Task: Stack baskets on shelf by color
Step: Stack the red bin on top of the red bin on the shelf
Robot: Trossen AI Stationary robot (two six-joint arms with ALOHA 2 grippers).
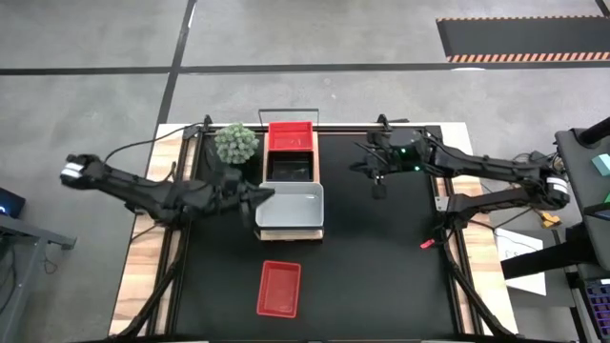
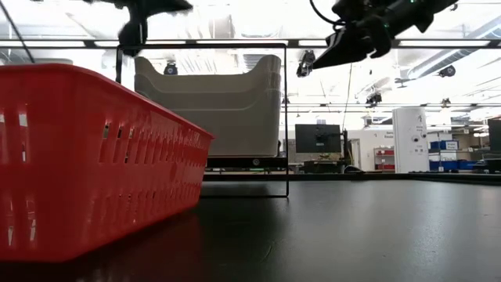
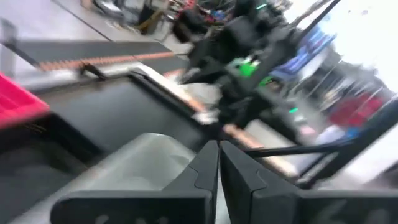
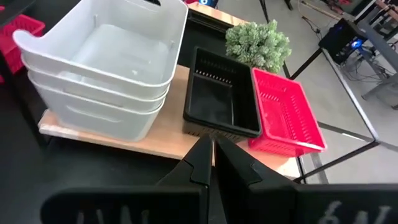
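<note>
My left gripper (image 1: 270, 195), fingers pressed together and empty, hangs by the white baskets (image 1: 291, 208) on the shelf (image 1: 290, 234), while the loose red basket (image 1: 279, 288) lies lengthwise on the table nearer me, closer than my right gripper (image 1: 378, 184).

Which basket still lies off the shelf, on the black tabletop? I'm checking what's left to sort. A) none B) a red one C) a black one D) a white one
B: in the high view a lone red basket lies on the black tabletop, apart from the shelf that carries the white stack, the black basket and another red one.
</note>
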